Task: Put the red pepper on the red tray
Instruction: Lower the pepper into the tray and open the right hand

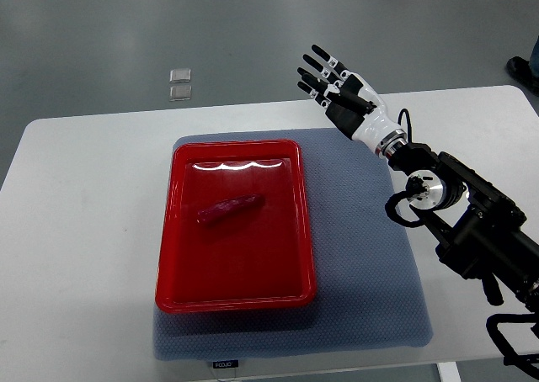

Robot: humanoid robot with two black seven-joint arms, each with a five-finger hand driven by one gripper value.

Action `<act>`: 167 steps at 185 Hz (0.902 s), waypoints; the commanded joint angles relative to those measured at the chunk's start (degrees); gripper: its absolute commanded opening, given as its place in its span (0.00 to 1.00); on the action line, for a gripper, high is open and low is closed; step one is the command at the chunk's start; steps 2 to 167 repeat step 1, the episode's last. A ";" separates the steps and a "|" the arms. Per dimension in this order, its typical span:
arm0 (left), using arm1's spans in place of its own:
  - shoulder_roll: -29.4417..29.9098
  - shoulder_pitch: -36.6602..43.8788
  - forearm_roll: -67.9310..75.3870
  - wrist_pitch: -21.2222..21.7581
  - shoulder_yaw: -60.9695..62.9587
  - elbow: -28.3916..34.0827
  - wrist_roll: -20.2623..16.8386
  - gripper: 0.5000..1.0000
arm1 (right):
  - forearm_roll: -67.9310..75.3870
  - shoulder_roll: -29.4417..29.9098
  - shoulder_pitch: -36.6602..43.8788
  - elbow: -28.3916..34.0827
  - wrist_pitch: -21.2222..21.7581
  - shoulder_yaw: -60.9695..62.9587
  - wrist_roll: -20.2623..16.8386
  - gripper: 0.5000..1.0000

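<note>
your dark red pepper [228, 209] lies inside the glossy red plastic tray [237, 298] on the grey mat [370, 281], seemingly flat. your right hand [333, 83] hovers apart, fingers spread, grasping nothing.

You have a white bench [84, 230] with rounded corners; directly on it lies one blue-grey mat [362, 256], near the front edge.

The pepper [229, 209] lies in the tray [166, 230], on a mat [370, 264] perhaps overhanging the table [84, 230].
</note>
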 commanded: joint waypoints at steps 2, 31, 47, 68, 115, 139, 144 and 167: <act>0.00 0.00 0.00 0.00 0.00 0.00 0.02 1.00 | 1.49 -0.26 -0.76 -2.30 1.21 0.54 0.08 0.83; 0.00 0.00 0.00 0.00 0.00 0.00 0.02 1.00 | 1.49 -0.26 -0.76 -2.30 1.21 0.54 0.08 0.83; 0.00 0.00 0.00 0.00 0.00 0.00 0.02 1.00 | 1.49 -0.26 -0.76 -2.30 1.21 0.54 0.08 0.83; 0.00 0.00 0.00 0.00 0.00 0.00 0.02 1.00 | 1.49 -0.26 -0.76 -2.30 1.21 0.54 0.08 0.83; 0.00 0.00 0.00 0.00 0.00 0.00 0.02 1.00 | 1.49 -0.26 -0.76 -2.30 1.21 0.54 0.08 0.83; 0.00 0.00 0.00 0.00 0.00 0.00 0.02 1.00 | 1.49 -0.26 -0.76 -2.30 1.21 0.54 0.08 0.83; 0.00 0.00 0.00 0.00 0.00 0.00 0.02 1.00 | 1.49 -0.26 -0.76 -2.30 1.21 0.54 0.08 0.83; 0.00 0.00 0.00 0.00 0.00 0.00 0.02 1.00 | 1.49 -0.26 -0.76 -2.30 1.21 0.54 0.08 0.83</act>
